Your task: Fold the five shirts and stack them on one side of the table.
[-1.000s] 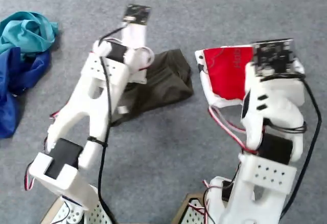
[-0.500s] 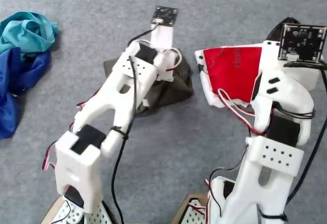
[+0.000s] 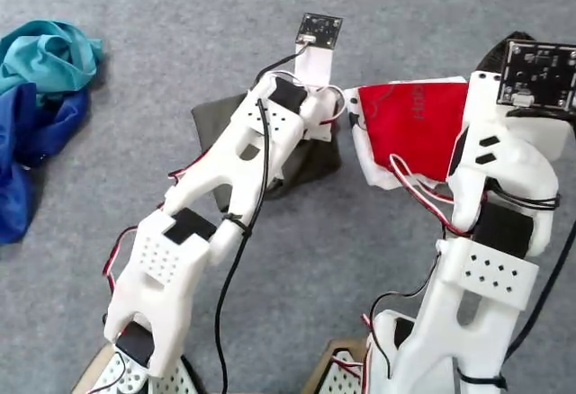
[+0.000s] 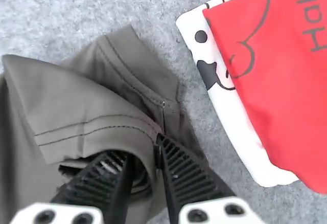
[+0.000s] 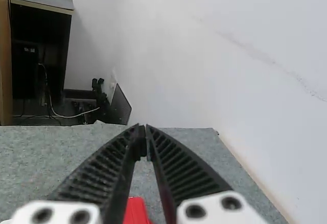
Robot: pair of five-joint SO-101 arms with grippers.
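An olive-grey shirt (image 3: 216, 117) lies crumpled in the middle of the grey table, close to a folded red shirt (image 3: 409, 124) that rests on a white spotted shirt (image 3: 369, 167). My left gripper (image 4: 157, 146) is shut on a fold of the olive-grey shirt (image 4: 92, 101), a short way from the red shirt (image 4: 286, 81) and the white one (image 4: 225, 106). In the high view the left gripper (image 3: 317, 129) sits over the shirt's edge nearest the stack. My right gripper (image 5: 142, 132) is shut on nothing, held up off the table and facing a wall.
A teal shirt (image 3: 49, 57) and a dark blue shirt (image 3: 27, 142) lie bunched at the table's left edge. The right arm (image 3: 499, 169) stands over the near corner of the red shirt. Bare grey table (image 3: 360, 259) lies in front of the shirts.
My left gripper has swung right with a fold of the olive-grey shirt in it, toward the red one. The right arm has shifted right and back, uncovering more of the red shirt.
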